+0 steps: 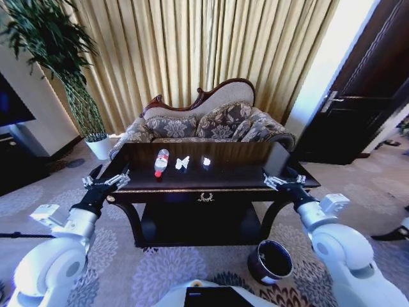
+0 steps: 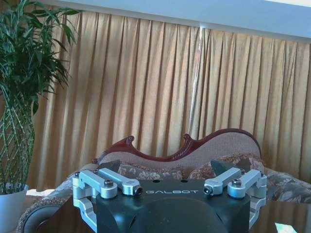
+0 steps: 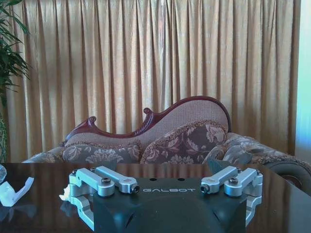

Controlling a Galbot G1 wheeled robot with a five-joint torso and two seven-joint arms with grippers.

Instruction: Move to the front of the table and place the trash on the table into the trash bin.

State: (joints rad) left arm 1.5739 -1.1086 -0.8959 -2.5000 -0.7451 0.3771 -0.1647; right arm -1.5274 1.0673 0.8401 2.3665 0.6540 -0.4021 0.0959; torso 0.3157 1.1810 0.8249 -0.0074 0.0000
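Trash lies in a short row on the far half of the dark, glossy worktop (image 1: 217,182): we see a clear plastic bottle (image 1: 161,162) with a red label and a red cap lying on its side at the left, a crumpled bit of white paper (image 1: 182,163) just to its right, and a smaller white scrap (image 1: 206,162) a little further right, all three apart from one another. In the right wrist view the paper shows as a folded white piece (image 3: 14,190) mirrored in the polish.

We find the worktop itself near-black, with curved legs, a lower shelf and a gold emblem (image 1: 205,197) at the centre of its near edge. On the carpet (image 1: 128,268) at the near right, by the right front leg, stands the trash bin (image 1: 271,261), round and dark with a shiny rim, leaning slightly toward us.

Our left gripper (image 1: 106,182) hovers at the left near corner of the worktop with its fingers apart; our right gripper (image 1: 284,180) hovers at the right near corner, its fingers also spread and holding nothing. Both are well apart from the trash.

We can read "GALBOT" in pale letters on each gripper body in both wrist views. The bottle's label is too small to read.

Beyond the worktop stands a patterned sofa (image 1: 211,125) with a carved wooden back, before gold curtains (image 1: 192,45).
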